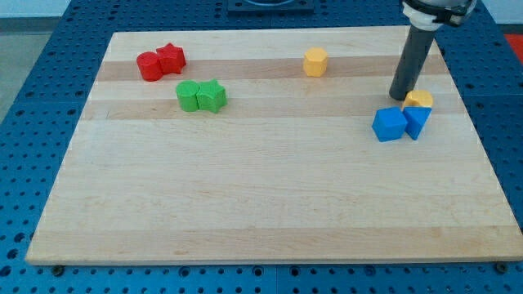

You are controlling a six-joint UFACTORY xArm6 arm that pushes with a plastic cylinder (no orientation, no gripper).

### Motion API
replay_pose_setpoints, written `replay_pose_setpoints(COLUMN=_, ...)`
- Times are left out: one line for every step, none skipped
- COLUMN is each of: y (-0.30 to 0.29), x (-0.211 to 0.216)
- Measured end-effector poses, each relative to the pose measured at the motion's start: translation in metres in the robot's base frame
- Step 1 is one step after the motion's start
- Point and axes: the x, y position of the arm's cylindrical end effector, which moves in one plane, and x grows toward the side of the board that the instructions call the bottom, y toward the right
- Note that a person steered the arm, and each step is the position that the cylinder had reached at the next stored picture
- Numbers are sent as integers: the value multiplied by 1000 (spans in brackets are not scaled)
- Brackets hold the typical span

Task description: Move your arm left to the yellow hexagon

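- We counted eight blocks on the board [270, 204]: two red, two green, two blue and two yellow.
- The red pair [160, 62] sat touching at about ten o'clock; the green pair [201, 95] touched too, just below and to the view's right of them.
- The yellow hexagon [315, 61] stood alone at about twelve o'clock, well apart from the rest.
- Two blue blocks, a cube [390, 124] and a smaller one [417, 120], touched at about three o'clock, with a second yellow block [420, 100] just above them.
- We had no jaws to open or hold with: our tip [400, 96] rested just beside that second yellow block, at its nine o'clock; contact we could not tell.
- The board was pale wood with visible grain; the rod was dark, smooth and round; the blocks looked matte and chunky.
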Motion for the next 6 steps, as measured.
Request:
replay_pose_setpoints(y=-3, x=-44)
replay_pose_setpoints(y=-29, x=-104)
replay_pose_setpoints(y=-85, x=-139)
replay_pose_setpoints(y=-145, x=-145)
replay_pose_setpoints(y=-191, x=-136)
replay_pose_setpoints(y=-206, x=-116)
